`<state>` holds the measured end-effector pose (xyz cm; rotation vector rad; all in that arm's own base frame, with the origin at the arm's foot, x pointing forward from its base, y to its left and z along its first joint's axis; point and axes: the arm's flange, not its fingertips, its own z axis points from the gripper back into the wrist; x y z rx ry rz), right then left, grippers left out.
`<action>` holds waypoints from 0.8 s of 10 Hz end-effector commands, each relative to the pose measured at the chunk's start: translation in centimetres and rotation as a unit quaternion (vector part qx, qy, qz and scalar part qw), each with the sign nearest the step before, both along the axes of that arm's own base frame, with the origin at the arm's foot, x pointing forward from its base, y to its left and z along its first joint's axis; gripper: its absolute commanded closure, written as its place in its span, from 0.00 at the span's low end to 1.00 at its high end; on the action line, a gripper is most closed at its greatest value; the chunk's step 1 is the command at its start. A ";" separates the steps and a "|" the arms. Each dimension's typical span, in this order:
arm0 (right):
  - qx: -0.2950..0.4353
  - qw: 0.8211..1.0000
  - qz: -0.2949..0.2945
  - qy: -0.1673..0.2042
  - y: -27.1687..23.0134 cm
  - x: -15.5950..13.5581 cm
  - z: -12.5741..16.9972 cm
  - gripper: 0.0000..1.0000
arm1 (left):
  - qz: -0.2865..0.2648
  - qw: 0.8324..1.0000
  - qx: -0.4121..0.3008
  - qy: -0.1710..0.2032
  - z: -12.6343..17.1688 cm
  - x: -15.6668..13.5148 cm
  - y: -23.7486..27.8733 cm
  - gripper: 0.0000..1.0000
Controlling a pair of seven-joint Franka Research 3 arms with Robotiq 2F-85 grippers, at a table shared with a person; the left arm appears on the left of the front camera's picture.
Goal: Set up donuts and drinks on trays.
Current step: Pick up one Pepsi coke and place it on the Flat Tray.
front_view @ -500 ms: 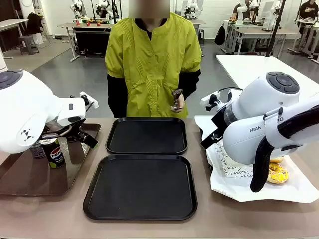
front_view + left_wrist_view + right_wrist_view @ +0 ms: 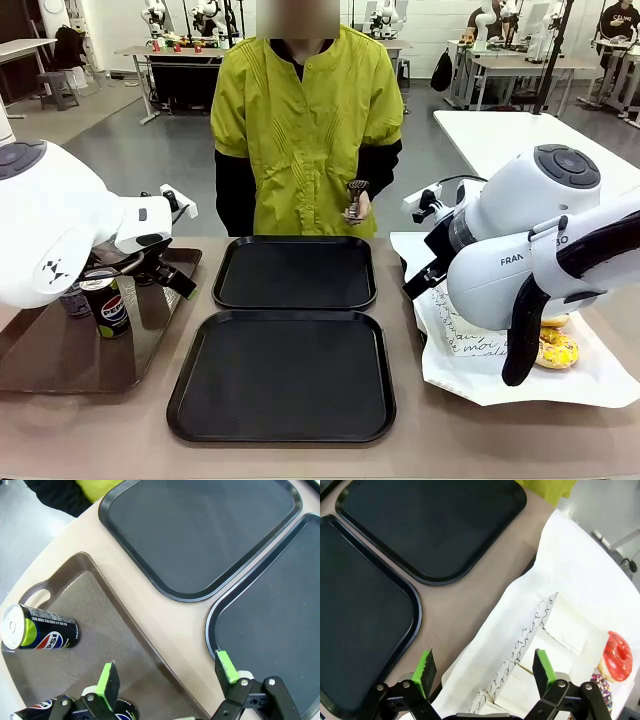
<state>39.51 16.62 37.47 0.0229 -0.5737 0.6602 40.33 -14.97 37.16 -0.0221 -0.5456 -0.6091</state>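
Holding the left gripper spread wide and empty over the brown tray, with one of the drinks off to one side of the fingers and two more crowding in close below them. Poising the right gripper likewise parted and clutching nothing, above the white paper sheet and the script-printed donut boxes, near a bare red-iced donut. Showing both black trays bare, so probably only starting the setup. Risking, on the can side, clipping a neighbour while descending among drinks packed so tightly, toppling or rolling one across the smooth tray, or pinching a slim round body off-centre and squirting it sideways. Risking, on the donut side, crushing a thin paper box by squeezing too firmly, or dragging the loose sheet along.
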 end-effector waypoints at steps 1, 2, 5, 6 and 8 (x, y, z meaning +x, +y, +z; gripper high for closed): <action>0.000 1.000 0.000 0.000 0.0 0.0 0.0 0.00 | 0.000 1.000 0.000 0.000 0.0 0.0 0.0 0.00; 0.000 1.000 0.000 0.000 0.0 0.0 0.0 0.00 | 0.000 1.000 0.000 0.000 0.0 0.0 0.0 0.00; 0.000 1.000 0.000 0.000 0.0 0.0 0.0 0.00 | 0.000 1.000 0.000 0.000 0.0 0.0 0.0 0.00; 0.000 1.000 0.000 0.000 0.0 0.0 0.0 0.00 | 0.000 1.000 0.000 0.000 0.0 0.0 0.0 0.00; -0.025 1.000 -0.014 0.011 -0.2 -2.5 1.0 0.00 | -0.012 1.000 0.024 0.006 1.1 -2.5 0.0 0.00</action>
